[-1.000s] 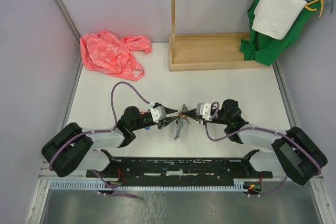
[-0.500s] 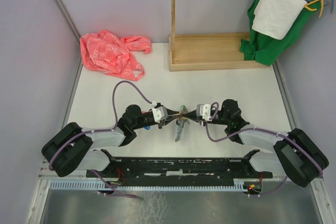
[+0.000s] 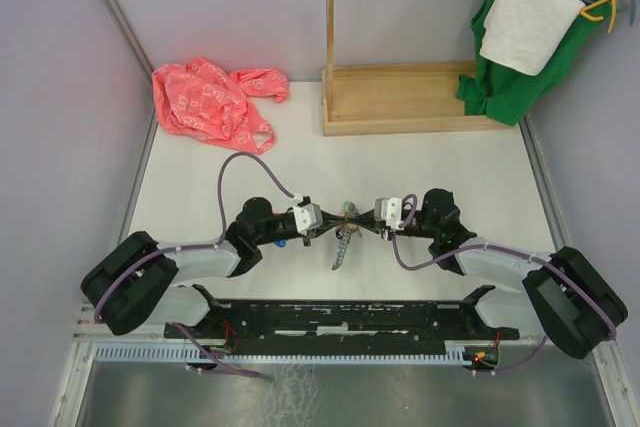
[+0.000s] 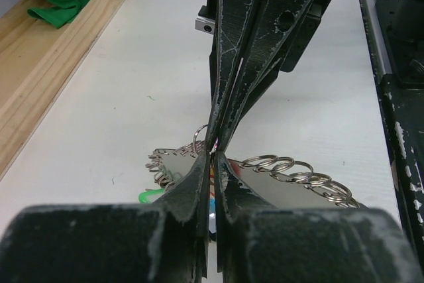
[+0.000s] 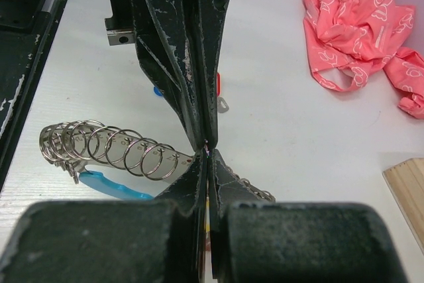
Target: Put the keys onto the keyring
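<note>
Now, left gripper (image 4: 212, 158): black fingers set narrow, a thin slot between them; whether they pinch anything cannot be told.
Right gripper (image 5: 207, 149): black fingers pressed together, meeting the left tip to tip; what they nip, if anything, is hidden.
Large keyring of grey metal loops and light-blue sleeve (image 5: 109, 154): at both tips, in the air well above the white table (image 3: 200, 197).
Handling: probably light; the metal stiff but slippery, the loops loose and apt to shift; the sleeve looks the surest hold.

Keyring (image 5: 116, 152) — grey coils, blue sleeve — apparently outstretched.
</note>
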